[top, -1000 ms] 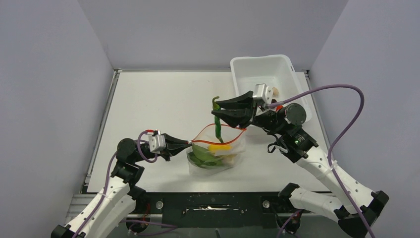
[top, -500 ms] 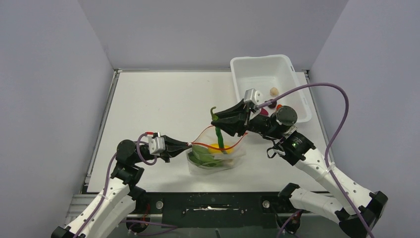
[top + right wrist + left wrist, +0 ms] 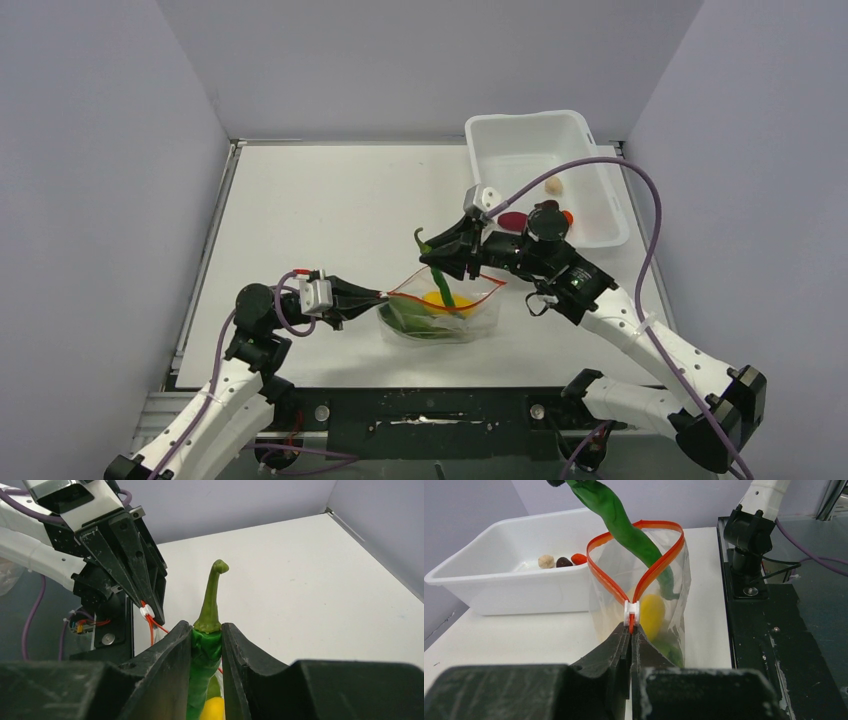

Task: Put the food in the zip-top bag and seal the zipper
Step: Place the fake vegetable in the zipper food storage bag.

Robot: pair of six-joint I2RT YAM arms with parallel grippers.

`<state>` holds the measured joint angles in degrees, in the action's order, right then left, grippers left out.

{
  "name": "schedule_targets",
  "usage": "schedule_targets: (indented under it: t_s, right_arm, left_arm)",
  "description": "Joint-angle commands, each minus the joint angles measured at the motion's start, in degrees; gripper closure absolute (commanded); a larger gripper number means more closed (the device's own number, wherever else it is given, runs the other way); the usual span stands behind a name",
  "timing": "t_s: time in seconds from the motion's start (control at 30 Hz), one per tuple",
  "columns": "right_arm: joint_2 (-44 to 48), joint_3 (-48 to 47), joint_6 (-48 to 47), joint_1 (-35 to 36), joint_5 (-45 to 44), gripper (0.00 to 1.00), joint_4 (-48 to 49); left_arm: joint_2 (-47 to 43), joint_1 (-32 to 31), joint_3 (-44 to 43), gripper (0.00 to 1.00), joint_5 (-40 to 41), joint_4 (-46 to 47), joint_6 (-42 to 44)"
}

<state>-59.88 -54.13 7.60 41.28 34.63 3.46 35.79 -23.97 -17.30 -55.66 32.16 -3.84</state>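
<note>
The clear zip-top bag [image 3: 470, 318] stands open on the table, and its red-orange zipper [image 3: 462, 287] forms a loop. My left gripper [image 3: 381, 297] is shut on the zipper's left end, just below the white slider [image 3: 631, 609]. My right gripper [image 3: 441, 257] is shut on the thin green pepper [image 3: 441, 283], near its stem. The pepper's lower part hangs down through the bag's mouth. A yellow lump [image 3: 436, 299] and a green leaf [image 3: 408, 318] lie inside. The pepper [image 3: 624, 527] and the lump [image 3: 652, 612] also show in the left wrist view.
The white tub [image 3: 590, 135] stands at the back right, close behind my right arm. It holds a beige piece [image 3: 553, 185], a maroon piece [image 3: 512, 220] and an orange-red cone [image 3: 567, 214]. Grey walls stand on three sides. The black base rail [image 3: 430, 410] runs along the near edge.
My right gripper has moved down and to the left with the pepper, and the pepper's tip has gone deeper into the bag. The left gripper has kept its hold on the zipper end.
</note>
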Motion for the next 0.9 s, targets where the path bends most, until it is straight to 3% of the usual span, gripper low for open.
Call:
schedule_targets:
  t_s: [0.0,0.13,0.23,0.53,0.87]
  right_arm:
    - [0.0,1.2,-4.5,-0.2,2.6,0.84,-0.4]
    - [-0.9,0.1,-13.5,-0.4,2.8,0.83,-8.3]
    - [-0.2,1.4,-16.9,-0.4,4.4,0.83,-8.7]
    - [2.7,9.6,-13.2,-0.6,7.9,0.83,6.5]
    - [4.8,13.1,-16.6,-1.3,10.0,0.77,14.0]
  left_arm:
    - [0.2,-0.4,-0.3,1.00,-1.5,4.8,-0.8]
    - [-0.3,-0.4,0.0,1.00,-1.2,4.6,-0.9]
    - [0.2,-0.4,-0.1,1.00,-1.7,4.9,-1.1]
    - [0.3,-0.5,0.1,1.00,-1.9,5.7,-1.7]
    - [0.6,-0.5,-0.1,1.00,-1.8,6.1,-2.1]
